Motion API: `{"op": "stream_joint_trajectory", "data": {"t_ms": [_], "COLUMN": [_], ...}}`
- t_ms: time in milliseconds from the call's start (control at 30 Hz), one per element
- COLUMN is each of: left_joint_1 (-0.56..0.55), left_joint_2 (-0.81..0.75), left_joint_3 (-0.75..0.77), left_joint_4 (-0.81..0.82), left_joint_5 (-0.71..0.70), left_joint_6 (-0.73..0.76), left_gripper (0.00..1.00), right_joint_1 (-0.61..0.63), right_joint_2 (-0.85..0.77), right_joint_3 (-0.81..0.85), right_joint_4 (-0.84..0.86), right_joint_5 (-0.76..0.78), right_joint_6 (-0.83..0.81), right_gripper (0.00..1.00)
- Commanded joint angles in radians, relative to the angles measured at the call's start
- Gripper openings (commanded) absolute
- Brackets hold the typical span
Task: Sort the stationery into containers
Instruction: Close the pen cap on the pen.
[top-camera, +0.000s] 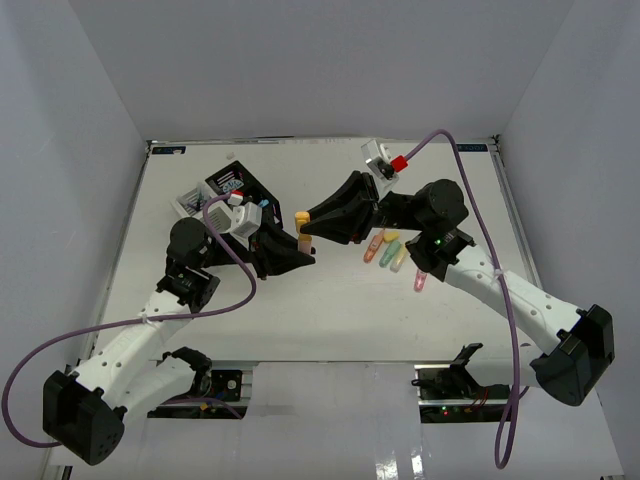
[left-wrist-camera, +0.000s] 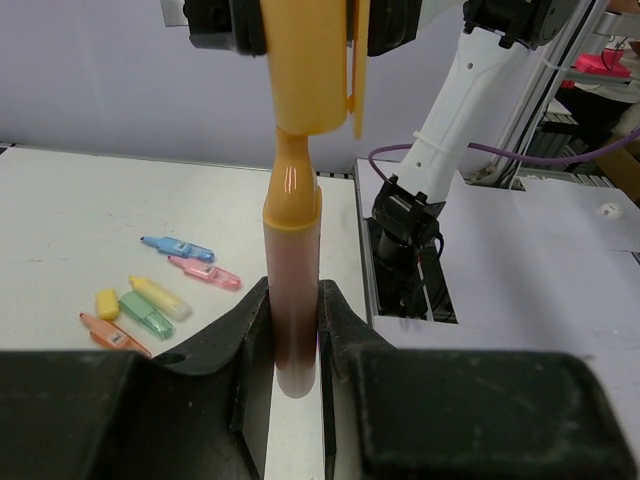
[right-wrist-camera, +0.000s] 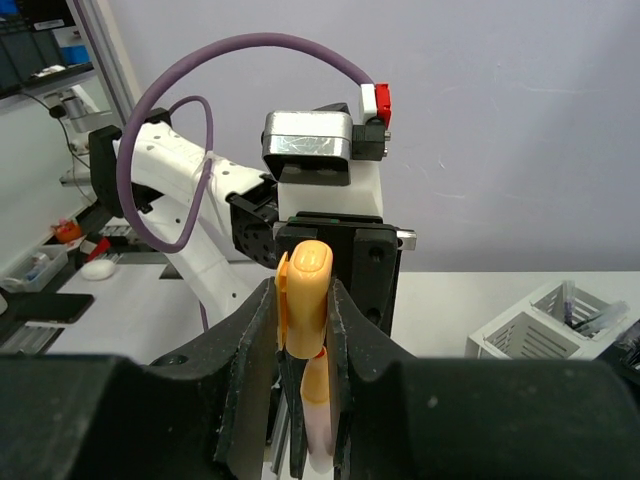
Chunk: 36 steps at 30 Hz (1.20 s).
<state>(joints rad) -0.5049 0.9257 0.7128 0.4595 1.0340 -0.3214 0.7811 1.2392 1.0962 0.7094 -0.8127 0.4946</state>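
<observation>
An orange highlighter (top-camera: 302, 228) stands upright between my two grippers at mid-table. My left gripper (top-camera: 298, 247) is shut on its translucent body (left-wrist-camera: 292, 270). My right gripper (top-camera: 310, 222) is shut on its orange cap (right-wrist-camera: 305, 295), which sits over the tip. In the left wrist view the cap (left-wrist-camera: 305, 60) shows above the orange neck. The containers stand at the back left: black compartments (top-camera: 235, 185) and white ones (top-camera: 192, 203). A white one with pens inside shows in the right wrist view (right-wrist-camera: 545, 325).
Loose highlighters lie right of centre: blue (left-wrist-camera: 180, 247), pink (left-wrist-camera: 205, 272), yellow (left-wrist-camera: 160, 297), green (left-wrist-camera: 145, 313), orange (left-wrist-camera: 115, 335) and a small yellow piece (left-wrist-camera: 107, 303). The same group lies in the top view (top-camera: 392, 252), with the pink one (top-camera: 420, 280) beside my right arm.
</observation>
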Motion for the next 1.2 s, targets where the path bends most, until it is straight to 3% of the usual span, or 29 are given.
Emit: {"op": "stream_joint_trajectory", "data": {"t_ms": [0,633,1167], "left_joint_1": [0.002,0.003,0.002], "left_joint_2": [-0.027,-0.031,0.076], "left_joint_3": [0.007,-0.003,0.137], "left_joint_4": [-0.015,0.051,0.14], "left_joint_5": [-0.011,-0.029,-0.011], "left_joint_6": [0.019,-0.008,-0.044], "left_gripper": [0.0,0.0,0.0], "right_joint_1": [0.004,0.009,0.004], "right_joint_2": [-0.006,-0.041,-0.078], "right_joint_3": [-0.007,-0.084,-0.101], "right_joint_4": [0.055,0.074,-0.002], "right_joint_5": [0.017,0.038,0.076], "right_joint_6": [0.007,0.018,-0.039], "right_gripper": [0.08,0.08,0.08]}}
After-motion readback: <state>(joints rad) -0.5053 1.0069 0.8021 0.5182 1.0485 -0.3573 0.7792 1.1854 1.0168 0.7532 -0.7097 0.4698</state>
